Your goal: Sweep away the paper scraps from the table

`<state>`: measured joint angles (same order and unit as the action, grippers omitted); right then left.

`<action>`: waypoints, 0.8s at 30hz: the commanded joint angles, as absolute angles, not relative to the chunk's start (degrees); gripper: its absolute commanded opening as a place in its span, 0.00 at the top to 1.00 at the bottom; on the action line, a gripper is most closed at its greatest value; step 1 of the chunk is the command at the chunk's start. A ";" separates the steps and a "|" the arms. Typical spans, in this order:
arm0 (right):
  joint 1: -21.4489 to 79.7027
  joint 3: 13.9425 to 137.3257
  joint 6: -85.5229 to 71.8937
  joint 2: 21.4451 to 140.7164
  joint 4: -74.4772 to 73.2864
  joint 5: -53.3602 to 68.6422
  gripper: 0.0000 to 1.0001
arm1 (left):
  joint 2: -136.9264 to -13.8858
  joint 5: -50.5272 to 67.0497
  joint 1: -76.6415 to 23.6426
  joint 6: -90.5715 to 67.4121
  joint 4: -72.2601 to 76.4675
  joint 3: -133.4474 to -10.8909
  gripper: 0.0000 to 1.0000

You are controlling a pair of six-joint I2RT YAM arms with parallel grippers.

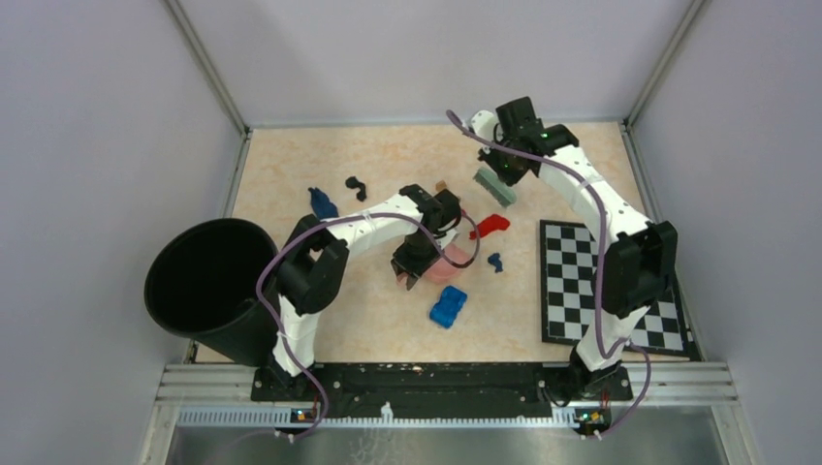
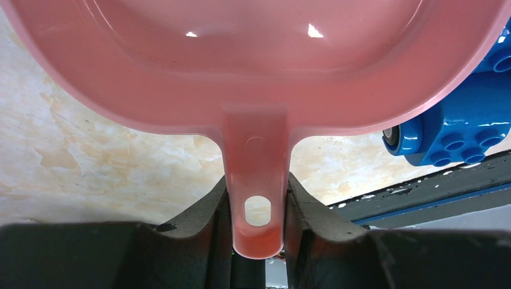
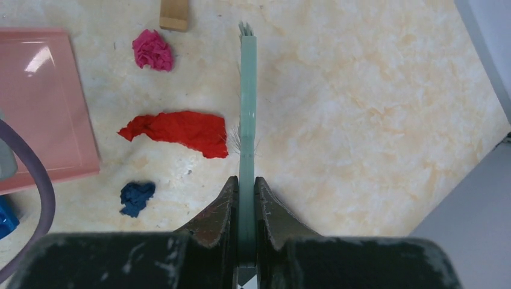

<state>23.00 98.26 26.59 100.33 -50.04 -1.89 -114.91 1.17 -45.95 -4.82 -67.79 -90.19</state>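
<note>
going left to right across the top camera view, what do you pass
black round bin → dark blue paper scrap → black paper scrap → bright blue blocky toy → red paper scrap → black-and-white chequered board

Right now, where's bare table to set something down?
Bare: table strip beyond the black scrap; near patch between blue toy and chequered board. Crowded: centre, around dustpan, red scrap, dark blue scrap.

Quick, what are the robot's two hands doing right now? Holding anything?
Left gripper: closed, holding the dustpan by its handle.
Right gripper: closed, holding the brush.
</note>
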 commanded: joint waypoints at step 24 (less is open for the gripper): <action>28.80 103.51 25.42 101.43 -61.84 23.32 1.00 | -122.19 0.53 -45.73 -2.55 -66.54 -97.53 0.97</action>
